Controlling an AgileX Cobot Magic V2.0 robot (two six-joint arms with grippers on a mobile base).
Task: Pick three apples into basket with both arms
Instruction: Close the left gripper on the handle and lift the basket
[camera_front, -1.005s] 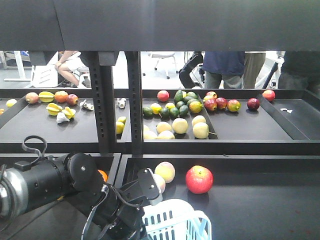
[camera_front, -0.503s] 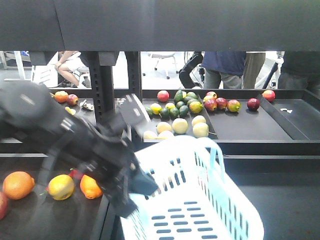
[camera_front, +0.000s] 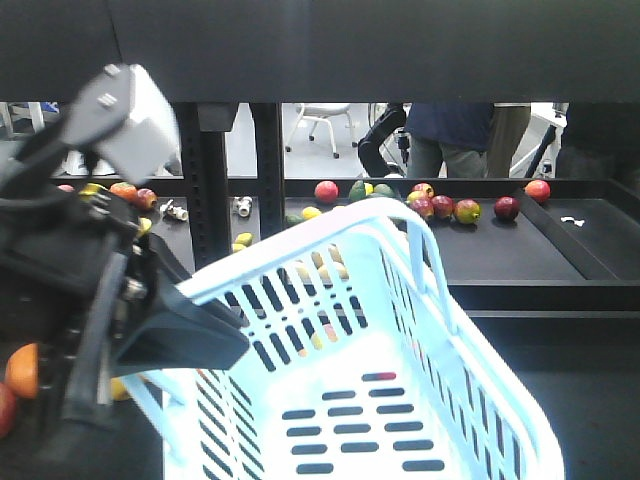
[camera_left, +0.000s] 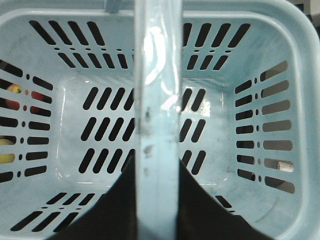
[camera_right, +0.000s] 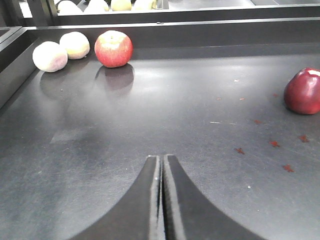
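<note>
The pale blue basket (camera_front: 420, 420) hangs tilted in the air and fills the lower front view; nothing lies in it. Its hoop handle (camera_left: 157, 100) runs between the black fingers of my left gripper (camera_left: 157, 200), which is shut on it. From the front, the left arm's grey module (camera_front: 125, 115) sits above the left gripper (camera_front: 215, 335) at the basket's left rim. My right gripper (camera_right: 161, 160) is shut on nothing, low over a black shelf. A red-yellow apple (camera_right: 114, 48) lies far ahead to its left and a dark red apple (camera_right: 302, 91) to its right.
Two pale peaches (camera_right: 50, 56) lie beside the red-yellow apple at the shelf's back wall. The upper shelf holds several red apples (camera_front: 326, 191) and other fruit. Oranges (camera_front: 20, 370) lie low left. Black shelf posts (camera_front: 210, 190) stand behind the left arm. People stand behind the shelves.
The left arm has risen with the basket, which came up from the bottom edge toward the camera and now covers the lower shelf and its fruit.
</note>
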